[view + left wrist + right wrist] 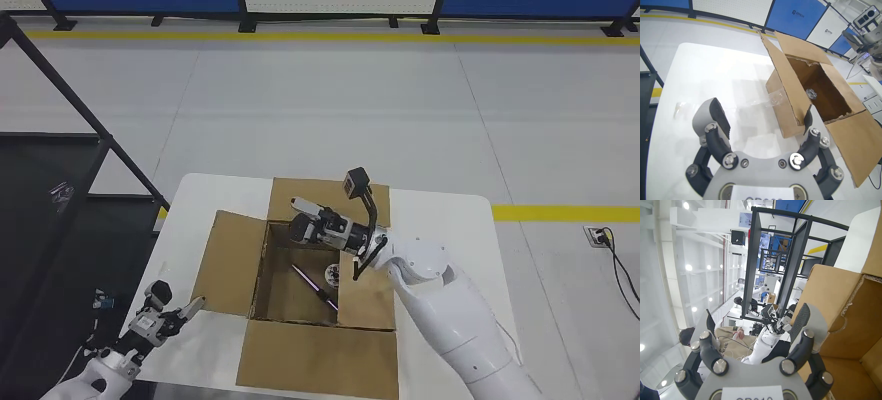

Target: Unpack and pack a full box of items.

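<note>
From above, the cardboard box (pixel 230 262) sits on the table (pixel 215 200) with three flaps out and the right one folded in. A thin purple stick (pixel 312 281) and a small pale item (pixel 333 272) lie on its floor, and the right gripper (pixel 298 228) hangs over its far wall. The left wrist view has the left gripper (pixel 764 121) spread wide and empty beside the box, near clear plastic wrap (pixel 773 99). In the right wrist view those jaws gape too, one finger (pixel 802 321) close to a flap. Dipping in from here, I'd guess, it could snag cardboard and drag the box.
</note>
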You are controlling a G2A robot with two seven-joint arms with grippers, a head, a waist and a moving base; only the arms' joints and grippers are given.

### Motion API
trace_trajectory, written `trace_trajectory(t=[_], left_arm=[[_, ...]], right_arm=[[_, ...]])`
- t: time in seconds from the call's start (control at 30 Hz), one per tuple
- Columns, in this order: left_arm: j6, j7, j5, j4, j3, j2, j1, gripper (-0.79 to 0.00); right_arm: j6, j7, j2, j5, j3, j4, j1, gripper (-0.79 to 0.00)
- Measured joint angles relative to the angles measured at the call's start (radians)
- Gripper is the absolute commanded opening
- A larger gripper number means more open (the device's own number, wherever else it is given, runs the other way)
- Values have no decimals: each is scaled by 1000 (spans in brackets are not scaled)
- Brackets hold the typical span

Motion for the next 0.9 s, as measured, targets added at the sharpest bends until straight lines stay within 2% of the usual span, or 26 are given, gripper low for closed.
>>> trace_trajectory(t=[0.23,0.9], left_arm=[[75,-45,21,46,23,-2,-35,0],[113,-141,73,109,68,0,-99,0]], right_arm=[[-11,29,11,37,49,-19,-25,0],[-2,50,18,69,82,-5,-34,0]])
